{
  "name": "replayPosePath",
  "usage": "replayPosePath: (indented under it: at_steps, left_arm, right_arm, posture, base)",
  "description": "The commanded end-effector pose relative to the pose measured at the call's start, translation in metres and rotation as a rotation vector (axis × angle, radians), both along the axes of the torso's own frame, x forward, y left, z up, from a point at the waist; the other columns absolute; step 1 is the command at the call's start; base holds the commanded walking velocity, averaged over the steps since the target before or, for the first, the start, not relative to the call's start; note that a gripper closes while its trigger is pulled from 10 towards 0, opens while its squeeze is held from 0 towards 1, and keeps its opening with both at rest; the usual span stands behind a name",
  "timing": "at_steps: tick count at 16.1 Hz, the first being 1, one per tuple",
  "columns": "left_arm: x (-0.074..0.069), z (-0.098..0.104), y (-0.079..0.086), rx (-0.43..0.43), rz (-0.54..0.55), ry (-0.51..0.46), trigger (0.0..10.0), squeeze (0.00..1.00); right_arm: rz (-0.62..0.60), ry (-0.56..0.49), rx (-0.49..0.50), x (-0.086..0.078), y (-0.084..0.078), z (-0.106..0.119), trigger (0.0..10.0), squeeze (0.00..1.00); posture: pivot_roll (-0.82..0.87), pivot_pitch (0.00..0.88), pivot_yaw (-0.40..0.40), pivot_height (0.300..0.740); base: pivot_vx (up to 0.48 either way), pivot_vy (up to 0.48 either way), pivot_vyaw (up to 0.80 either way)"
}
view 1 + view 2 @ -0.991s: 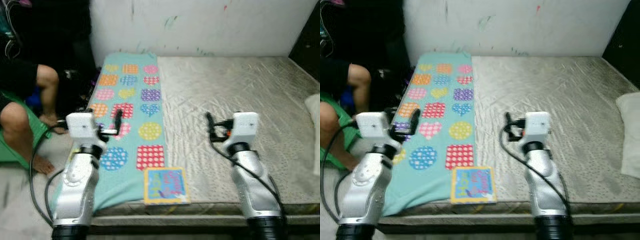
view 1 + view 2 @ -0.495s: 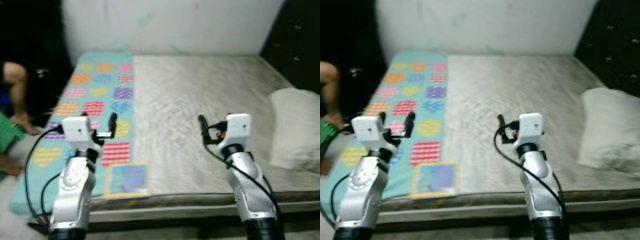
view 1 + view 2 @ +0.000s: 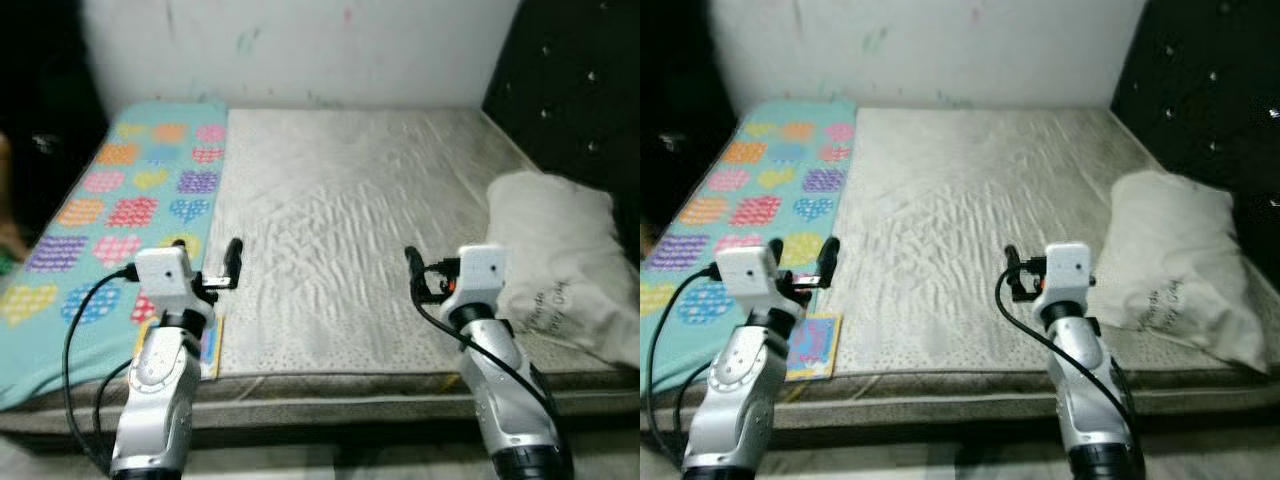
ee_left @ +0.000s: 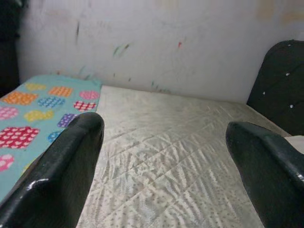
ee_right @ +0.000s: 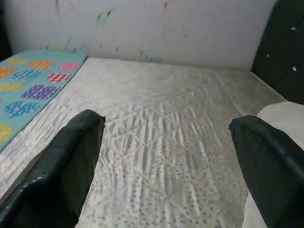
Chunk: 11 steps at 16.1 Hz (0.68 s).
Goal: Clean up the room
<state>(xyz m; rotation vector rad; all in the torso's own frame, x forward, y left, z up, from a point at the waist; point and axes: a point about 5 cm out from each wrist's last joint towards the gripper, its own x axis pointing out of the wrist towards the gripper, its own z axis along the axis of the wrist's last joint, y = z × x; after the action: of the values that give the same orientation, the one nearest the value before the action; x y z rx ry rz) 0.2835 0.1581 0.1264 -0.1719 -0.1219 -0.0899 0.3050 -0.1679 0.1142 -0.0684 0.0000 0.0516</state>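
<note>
Now facing bed [image 3: 340,200], both arms raised over its near edge. Left end effector [image 3: 200,268] fingers spread apart, nothing between them; right end effector [image 3: 425,275] same, apart & empty per wrist view.

Likely task items: pillow [image 3: 555,265] at bed's right side by dark headboard [image 3: 570,90], and picture book [image 3: 205,345] at near-left edge, partly hidden behind left arm. Pillow sits to right of & just beside right end effector, long axis running roughly front-to-back along headboard, so right arm far nearer; pick probably needs a sideways swing rightward. Book lies below & just beside left end effector, flat, near mattress edge, beside patterned blanket [image 3: 110,215] covering left strip of bed; left arm nearer there.

Nothing standing between either end effector & its nearest item. Mid mattress bare, wrinkled. White wall [image 3: 300,45] behind with small paint marks. Which item goes first: cannot tell.
</note>
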Motion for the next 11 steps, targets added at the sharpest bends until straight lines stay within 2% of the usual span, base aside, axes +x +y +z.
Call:
replayPosePath:
  at_steps: [1, 3, 6, 11]
  left_arm:
    - [0.0029, 0.0093, 0.0012, 0.015, -0.002, -0.036, 10.0, 0.0]
    - [0.0053, 0.0118, 0.0031, 0.004, 0.021, -0.039, 10.0, 0.0]
    - [0.0034, 0.0133, -0.0023, 0.021, -0.02, -0.058, 10.0, 0.0]
    - [0.001, 0.0134, -0.0064, 0.011, -0.05, -0.066, 10.0, 0.0]
  right_arm:
    - [0.001, -0.06, -0.018, 0.0077, 0.0039, 0.0139, 10.0, 0.0]
    - [-0.005, -0.093, -0.041, 0.0117, 0.0038, 0.0191, 10.0, 0.0]
    - [0.033, -0.12, -0.068, 0.0093, 0.0054, 0.0203, 10.0, 0.0]
    - [0.051, -0.107, -0.028, 0.0053, 0.0071, 0.017, 10.0, 0.0]
  posture:
    - [-0.05, 0.0, -0.011, 0.74]
    - [-0.06, 0.0, -0.005, 0.74]
    - [-0.07, 0.0, -0.002, 0.74]
    - [-0.08, 0.0, 0.004, 0.74]
  base:
    - [0.0, 0.0, 0.0]
    - [0.0, 0.0, 0.0]
    - [0.0, 0.0, 0.0]
    - [0.315, 0.0, 0.0]
